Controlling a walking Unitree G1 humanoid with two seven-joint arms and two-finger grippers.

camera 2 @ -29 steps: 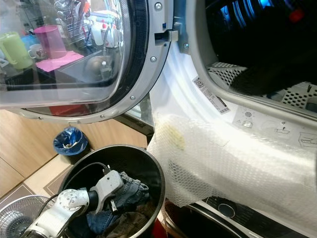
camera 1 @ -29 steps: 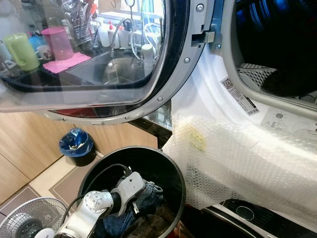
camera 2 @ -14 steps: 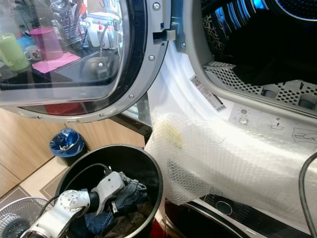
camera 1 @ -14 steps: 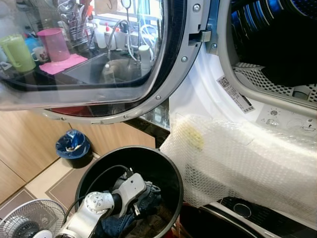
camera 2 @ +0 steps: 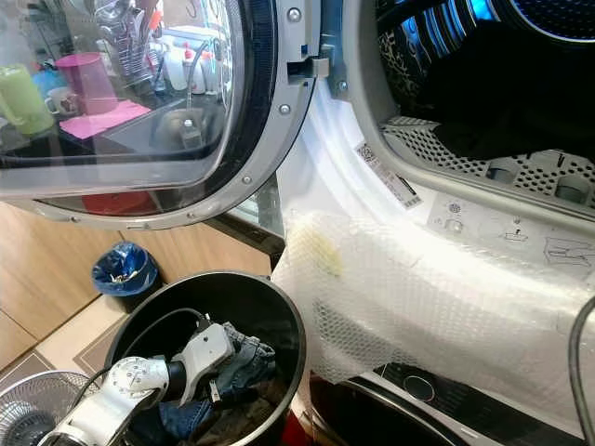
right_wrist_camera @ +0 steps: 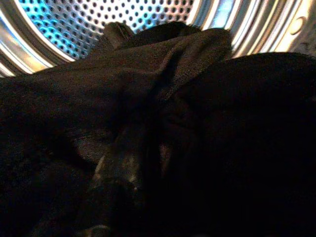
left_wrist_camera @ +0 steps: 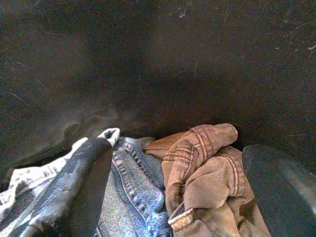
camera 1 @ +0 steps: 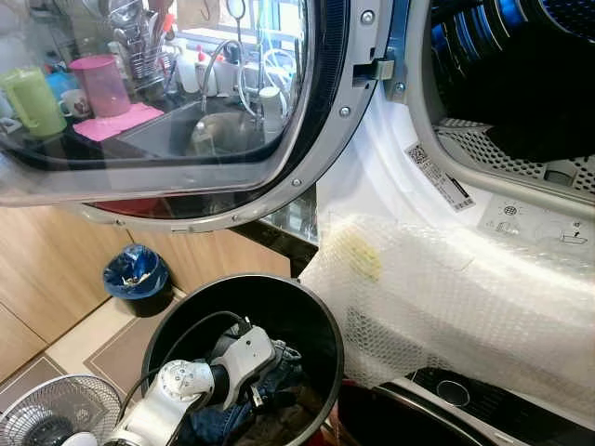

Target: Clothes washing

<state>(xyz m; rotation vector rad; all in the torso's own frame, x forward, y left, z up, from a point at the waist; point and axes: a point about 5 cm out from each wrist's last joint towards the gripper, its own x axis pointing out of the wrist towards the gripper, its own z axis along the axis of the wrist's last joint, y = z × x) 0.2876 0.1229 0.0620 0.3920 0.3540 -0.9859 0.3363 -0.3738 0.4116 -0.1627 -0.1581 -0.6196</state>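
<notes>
A black bin [camera 1: 316,321] stands on the floor below the washer's open door [camera 1: 321,139]. It holds blue jeans [left_wrist_camera: 136,182] and a brown garment [left_wrist_camera: 207,173]. My left gripper [left_wrist_camera: 177,197] is down inside the bin, open, with one finger [left_wrist_camera: 74,187] lying on the jeans and the other beside the brown garment. From the head, its silver wrist [camera 1: 237,358] is seen over the clothes. A black garment [camera 1: 544,102] lies in the drum [right_wrist_camera: 98,29]. My right gripper [right_wrist_camera: 143,148] is inside the drum, pressed into that dark cloth [right_wrist_camera: 197,98].
Bubble wrap [camera 1: 446,297] hangs over the washer's front below the drum opening. A second machine's panel [camera 1: 446,395] sits under it. A small bin with a blue bag [camera 1: 138,271] and a floor fan [camera 1: 56,418] stand to the left by wooden cabinets.
The head view has hardly moved. My left gripper stays in the bin on the clothes. A cable now shows at the right edge.
</notes>
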